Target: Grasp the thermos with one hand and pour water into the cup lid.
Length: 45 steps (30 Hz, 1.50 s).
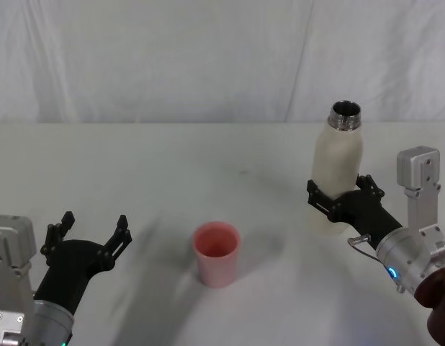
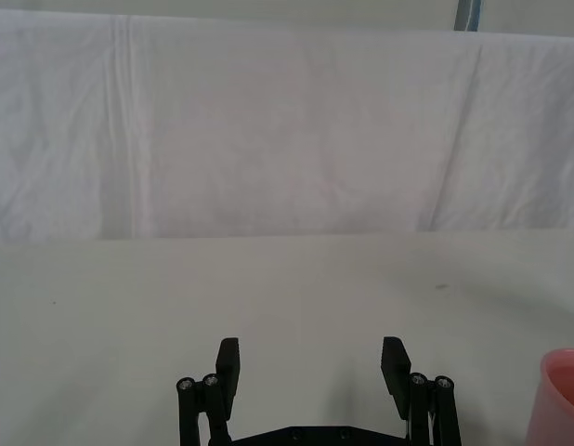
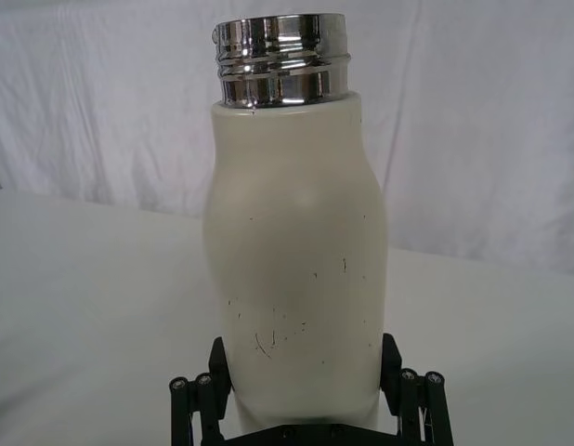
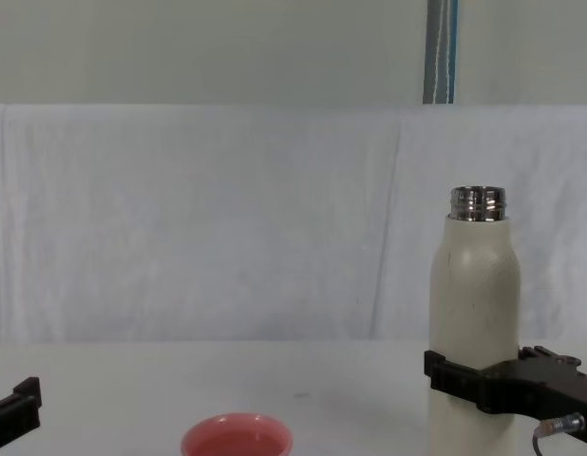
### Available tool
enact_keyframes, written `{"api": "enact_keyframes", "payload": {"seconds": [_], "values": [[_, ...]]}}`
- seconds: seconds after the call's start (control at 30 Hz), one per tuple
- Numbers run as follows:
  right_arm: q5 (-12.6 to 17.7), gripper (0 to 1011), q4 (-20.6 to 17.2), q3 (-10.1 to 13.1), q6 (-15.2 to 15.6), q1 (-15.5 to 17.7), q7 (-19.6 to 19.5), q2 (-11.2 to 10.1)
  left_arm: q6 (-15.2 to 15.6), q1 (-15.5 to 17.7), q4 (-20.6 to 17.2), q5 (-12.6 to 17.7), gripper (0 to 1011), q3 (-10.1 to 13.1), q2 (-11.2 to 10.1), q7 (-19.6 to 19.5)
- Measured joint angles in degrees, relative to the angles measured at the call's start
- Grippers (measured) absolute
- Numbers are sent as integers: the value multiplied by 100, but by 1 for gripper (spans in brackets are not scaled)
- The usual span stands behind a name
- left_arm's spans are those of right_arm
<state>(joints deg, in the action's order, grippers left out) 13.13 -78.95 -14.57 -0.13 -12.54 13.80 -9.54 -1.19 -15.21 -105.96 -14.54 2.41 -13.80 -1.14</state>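
Thermos (image 1: 338,169) stands upright on the counter (image 1: 172,166) at my right, cap off, steel neck open. My right gripper (image 1: 343,200) has its jaws around the lower body, one on each side; they look closed on it, though I can't confirm full contact. Cup lid (image 1: 216,253) sits mouth up near the middle, well apart from the thermos. My left gripper (image 1: 89,229) rests low at the left, jaws wide, holding nothing. I judge the grasp step is about done; next I need a firm squeeze, a lift, a carry toward the cup, then a slow tilt so the neck clears its rim
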Motion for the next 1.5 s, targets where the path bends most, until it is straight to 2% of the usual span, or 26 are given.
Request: {"api": "enact_keyframes", "payload": {"seconds": [0.73, 0.83, 1.5], "values": [[0, 957, -1, 3, 0, 3, 0, 0, 0, 0, 0, 0, 1001, 0, 0, 0], [0, 1003, -3, 4, -2, 3, -2, 0, 0, 0, 0, 0, 1001, 0, 0, 0], [1, 1003, -4, 3, 0, 2, -2, 0, 0, 0, 0, 0, 1001, 0, 0, 0]]}}
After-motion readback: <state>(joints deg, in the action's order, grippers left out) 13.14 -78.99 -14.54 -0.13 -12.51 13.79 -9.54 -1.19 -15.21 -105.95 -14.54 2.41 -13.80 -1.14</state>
